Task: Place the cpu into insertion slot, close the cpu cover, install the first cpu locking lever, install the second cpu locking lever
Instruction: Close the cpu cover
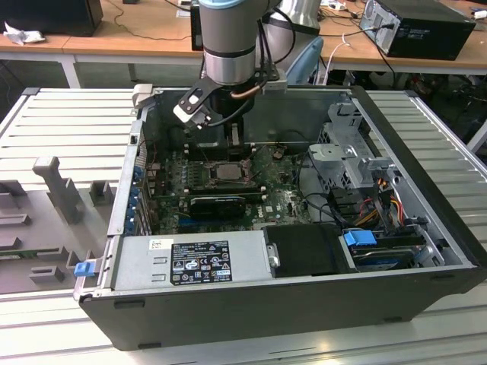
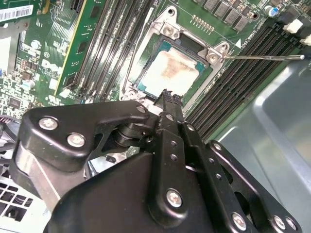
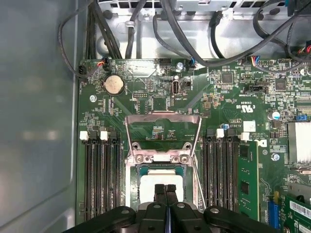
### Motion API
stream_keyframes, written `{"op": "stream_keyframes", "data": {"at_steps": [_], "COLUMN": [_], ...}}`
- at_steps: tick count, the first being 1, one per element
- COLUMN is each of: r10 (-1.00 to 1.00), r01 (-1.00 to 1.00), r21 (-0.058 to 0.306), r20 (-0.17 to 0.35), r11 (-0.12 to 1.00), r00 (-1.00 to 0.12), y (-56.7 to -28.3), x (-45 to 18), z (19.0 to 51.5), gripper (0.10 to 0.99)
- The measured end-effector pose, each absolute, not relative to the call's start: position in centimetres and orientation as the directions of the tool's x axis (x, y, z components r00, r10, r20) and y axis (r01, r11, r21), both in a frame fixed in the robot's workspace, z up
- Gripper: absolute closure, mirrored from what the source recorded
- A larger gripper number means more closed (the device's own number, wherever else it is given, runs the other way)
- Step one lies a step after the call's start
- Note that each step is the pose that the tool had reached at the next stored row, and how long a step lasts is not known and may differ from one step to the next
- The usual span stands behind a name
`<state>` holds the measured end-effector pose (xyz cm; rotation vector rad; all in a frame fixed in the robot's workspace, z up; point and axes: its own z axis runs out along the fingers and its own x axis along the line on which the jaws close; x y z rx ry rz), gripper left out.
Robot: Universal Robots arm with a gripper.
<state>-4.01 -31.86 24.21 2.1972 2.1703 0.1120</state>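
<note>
Beige-faced cpu sits flat in the insertion slot. The cpu cover is hinged back off the slot, which is why the chip is bare. My gripper hangs just over the chip's edge, fingers pressed together on nothing. I read that as a blunt pusher, not a grasp.

Grey-and-blue arm, black claw with silver screws.

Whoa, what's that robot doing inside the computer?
A robot arm reaches into an open computer case. Its gripper, fingers shut on nothing, is close over the cpu, which already sits in the insertion slot. The cpu cover is flipped open.
</note>
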Motion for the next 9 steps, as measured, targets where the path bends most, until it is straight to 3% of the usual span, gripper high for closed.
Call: {"op": "stream_keyframes", "data": {"at_steps": [9], "r10": [1.000], "r01": [0.996], "r21": [0.087], "r20": [0.015], "r11": [-0.013], "r00": [0.012], "y": [-31.85], "x": [-3.97], "z": [25.27], "gripper": [0.980]}}
